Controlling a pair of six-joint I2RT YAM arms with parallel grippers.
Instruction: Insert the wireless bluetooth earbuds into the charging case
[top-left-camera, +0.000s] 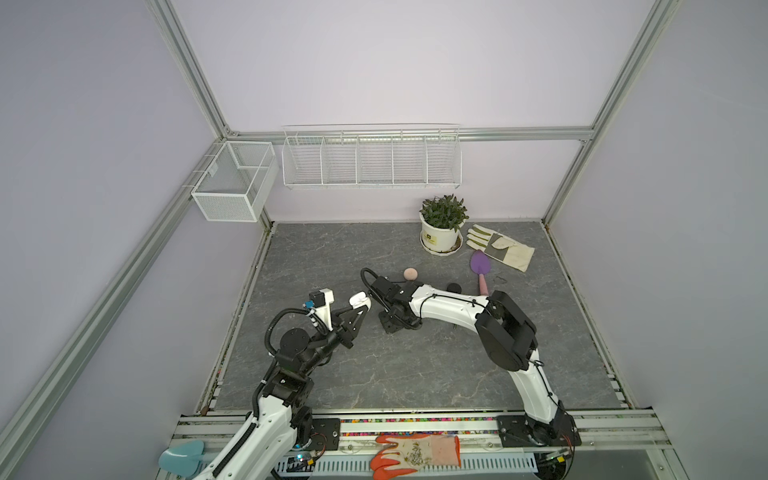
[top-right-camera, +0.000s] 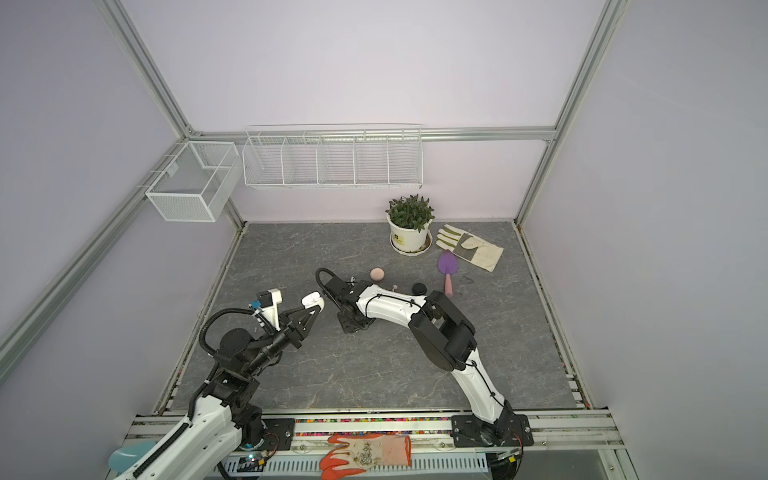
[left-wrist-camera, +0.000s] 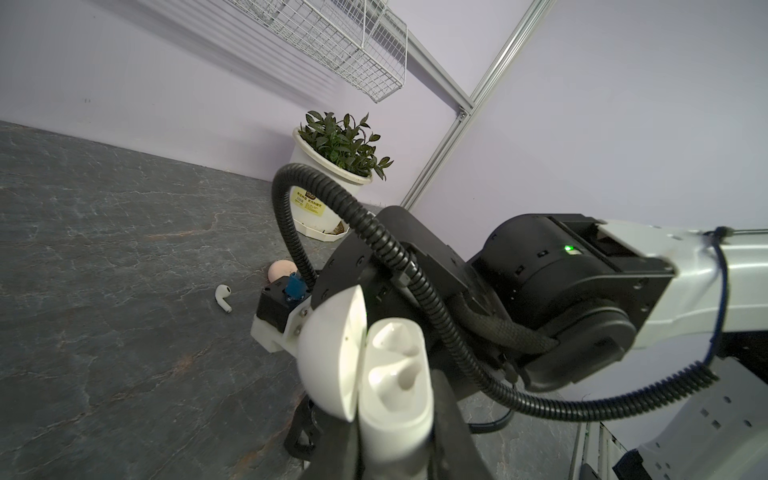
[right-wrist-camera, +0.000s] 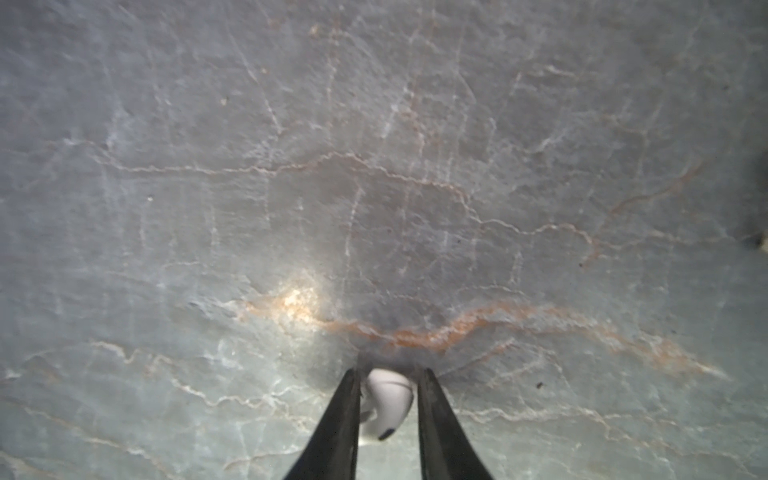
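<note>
- Blue scoop (top-left-camera: 183, 457): on the front rail at the far left, beside the left arm's base.
- Mesh basket (top-left-camera: 232, 183): hung on the left wall frame.
- Wire rack (top-left-camera: 372, 160): five bays, hung on the back wall.
- Left gripper (top-left-camera: 360, 306): raised over the table (top-left-camera: 374, 374), left of centre. Its fingers (left-wrist-camera: 453, 415) pinch the body of the white charging case (left-wrist-camera: 395, 374). The lid is hinged open and two wells show.
- Right gripper (right-wrist-camera: 388, 374): pointing down, just right of the case. The fingers are narrowly parted with their tips at the surface, one on each side of a white earbud (right-wrist-camera: 388, 401) lying on the table. Whether they press it cannot be told.
- Loose earbud (left-wrist-camera: 223, 298): white, flat on the table, near the pink round object.
- Pink round object (top-left-camera: 410, 273): on the table behind the right gripper.
- Orange glove (top-left-camera: 415, 455): on the front rail, between the arm bases.
- Potted plant (top-left-camera: 442, 226): white pot, at the back of the table.
- Black puck (top-left-camera: 454, 287): just behind the right forearm.
- Purple trowel (top-left-camera: 480, 266): pink handle, lying right of the pot.
- Work glove (top-left-camera: 500, 247): cream, flat on the table, just beside the trowel blade.
</note>
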